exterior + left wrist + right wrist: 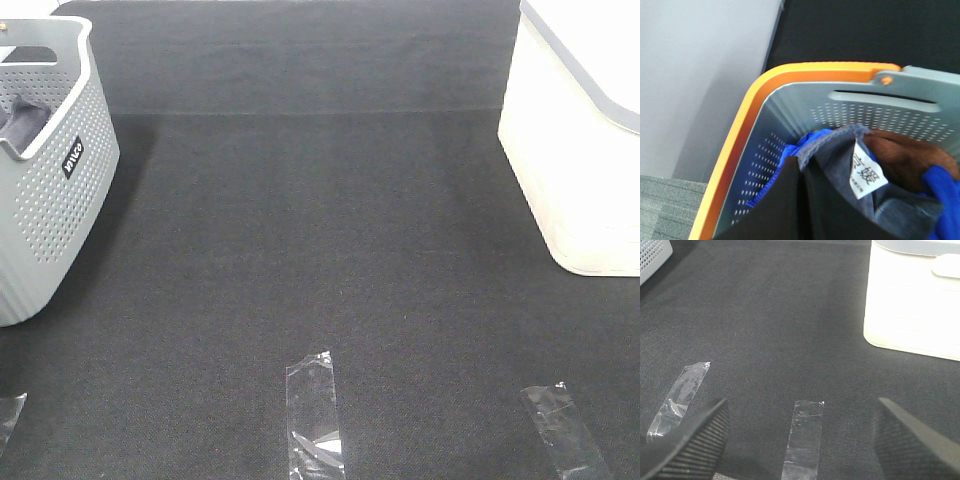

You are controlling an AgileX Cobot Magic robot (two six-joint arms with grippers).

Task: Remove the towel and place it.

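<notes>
Your left gripper (800,180) is hanging just over the basket (740,145) with its jaws pressed together. The towel (832,155) is lying crumpled inside the basket, touching the fingertips and spreading away from them toward the basket's handle wall. I cannot tell whether a fold is actually caught between the jaws, so you are working without a confirmed hold.

A blue cloth (945,200) and a brown cloth (905,155) are crowding against the towel inside the basket, and either one could be riding up with it.

Because the towel is bunched, its long axis is not showing. You are likely needing a tall, straight pull up and out of the basket before any length clears the rim.

Your right gripper (801,404) is hovering with its jaws wide apart and holding nothing. It is well away from the basket, over the black mat (320,250). The left arm is plainly the nearer one for this move.
</notes>
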